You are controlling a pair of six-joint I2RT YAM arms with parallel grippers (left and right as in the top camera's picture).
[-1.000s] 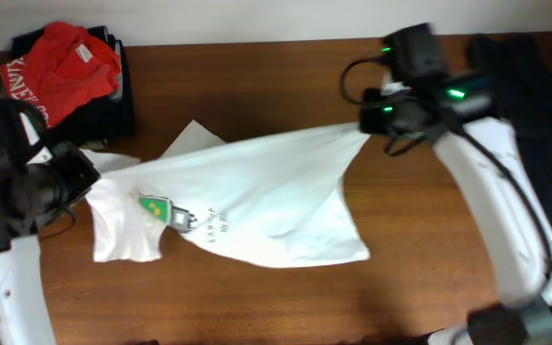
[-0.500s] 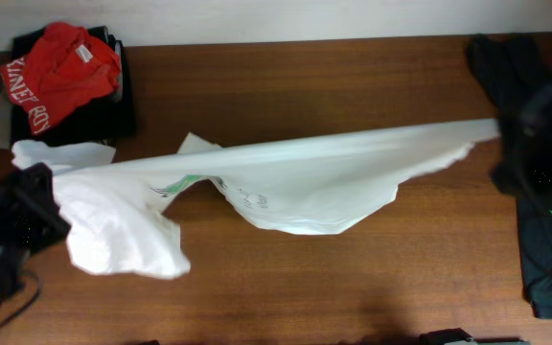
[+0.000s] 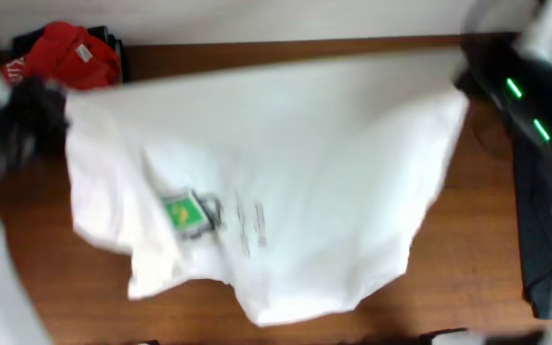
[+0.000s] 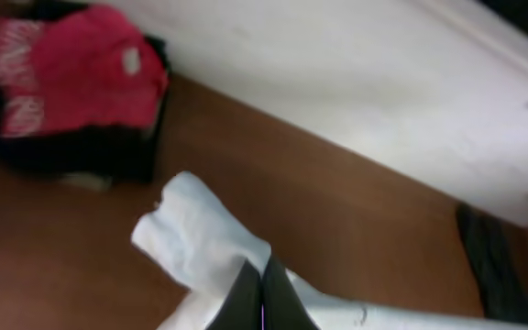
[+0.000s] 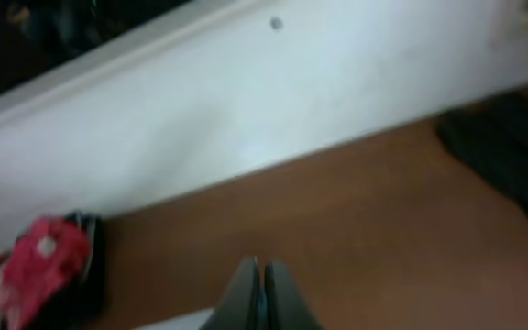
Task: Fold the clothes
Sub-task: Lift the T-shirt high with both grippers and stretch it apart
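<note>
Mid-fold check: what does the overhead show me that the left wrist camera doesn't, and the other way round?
Only overhead: the white T-shirt spread wide over the table, its green graphic facing up, and the right arm at the shirt's far corner. Only left wrist: the left hand shut on a bunched edge of the shirt, fingers pressed together. Both: the red shirt at the far left and the dark garment along the right edge.
</note>
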